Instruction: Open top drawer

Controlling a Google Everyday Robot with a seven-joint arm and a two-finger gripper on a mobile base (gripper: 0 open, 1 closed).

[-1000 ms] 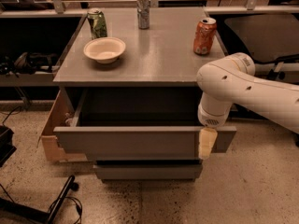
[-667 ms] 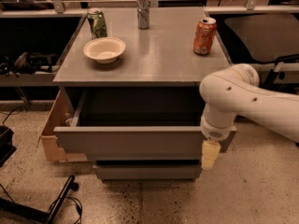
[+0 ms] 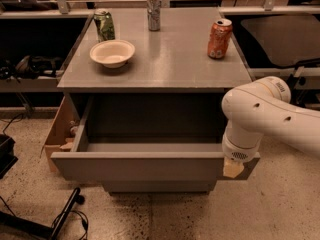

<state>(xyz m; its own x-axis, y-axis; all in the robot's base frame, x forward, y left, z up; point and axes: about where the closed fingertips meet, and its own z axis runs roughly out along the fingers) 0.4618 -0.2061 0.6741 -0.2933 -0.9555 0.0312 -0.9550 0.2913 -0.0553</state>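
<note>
The top drawer of the grey cabinet is pulled well out, its wide flat front facing me and its deep grey box showing as empty inside. The medium drawer front below it is shut. My gripper is at the right end of the top drawer's front, under the white arm's wrist. Only a cream fingertip shows against the drawer front.
On the cabinet top stand a white bowl, a green can, a silver can and an orange can. A cardboard box stands left of the cabinet. Cables lie on the floor at lower left.
The arm and gripper have shifted to the right and toward me along the drawer front. The drawer looks drawn out a little more.
</note>
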